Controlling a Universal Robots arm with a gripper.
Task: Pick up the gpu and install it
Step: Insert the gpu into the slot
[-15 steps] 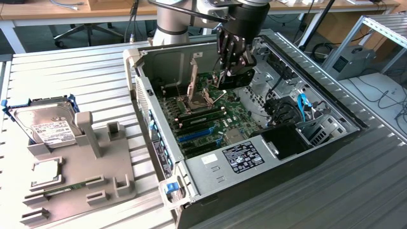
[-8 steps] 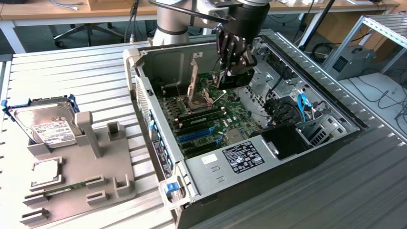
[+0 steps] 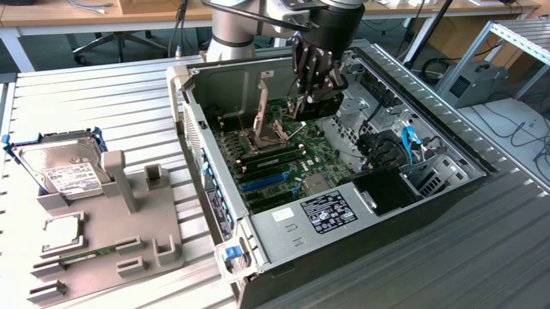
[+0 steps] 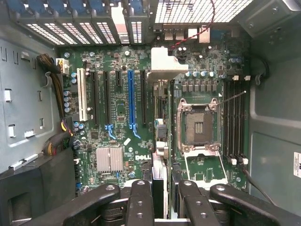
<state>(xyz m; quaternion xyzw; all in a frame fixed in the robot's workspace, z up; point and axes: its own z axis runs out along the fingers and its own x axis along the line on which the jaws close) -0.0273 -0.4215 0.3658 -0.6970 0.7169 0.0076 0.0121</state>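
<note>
In the exterior view, the hand (image 3: 315,80) hangs inside the open computer case (image 3: 447,193), above the motherboard (image 3: 284,161), pinching the gpu (image 3: 316,103), which hangs on edge directly below its fingers. The pickup looks done; seating is left.

In the wrist view, the gpu (image 4: 159,136) runs edge-on out from between the fingers (image 4: 140,202), over the motherboard (image 4: 117,108), just beside the blue slot (image 4: 131,101) and apparently not yet seated.

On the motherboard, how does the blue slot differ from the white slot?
The blue slot ends in a blue latch; the white slot shows none. The white slot lies nearest the case wall, while the blue slot lies nearer the CPU socket. Both are empty and run parallel.
</note>
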